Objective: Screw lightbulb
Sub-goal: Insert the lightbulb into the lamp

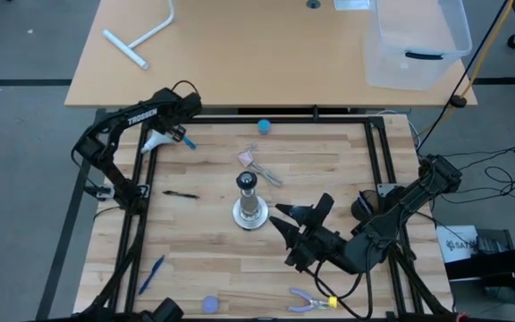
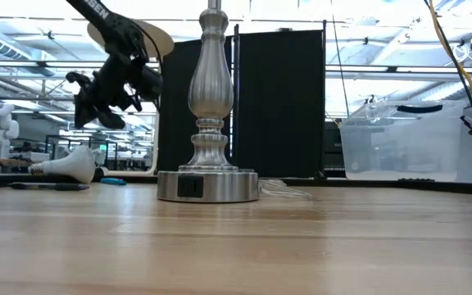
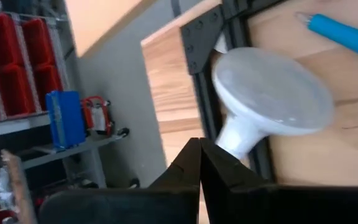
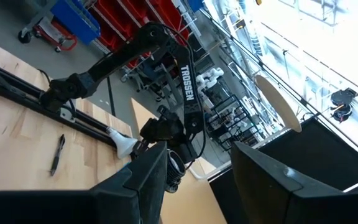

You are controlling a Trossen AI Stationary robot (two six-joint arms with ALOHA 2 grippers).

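The white lightbulb [image 1: 155, 140] lies on its side at the table's far left edge, also seen in the low view [image 2: 70, 163] and the left wrist view [image 3: 272, 93]. My left gripper [image 1: 168, 132] hangs shut just above it [image 2: 97, 106], fingertips [image 3: 199, 163] near its neck, touching nothing. The silver lamp stand [image 1: 250, 201] stands upright mid-table [image 2: 210, 98]. My right gripper [image 1: 291, 222] is open and empty [image 4: 197, 174], just right of the stand's base.
A blue marker [image 1: 184, 140] lies beside the bulb. A blue ball [image 1: 264, 126], a bundled clear cord [image 1: 262, 166], a black pen [image 1: 181, 194], a blue pen [image 1: 153, 273], a blue cap [image 1: 210, 304] and pliers [image 1: 311, 302] lie about. A clear bin [image 1: 416, 40] stands on the far table.
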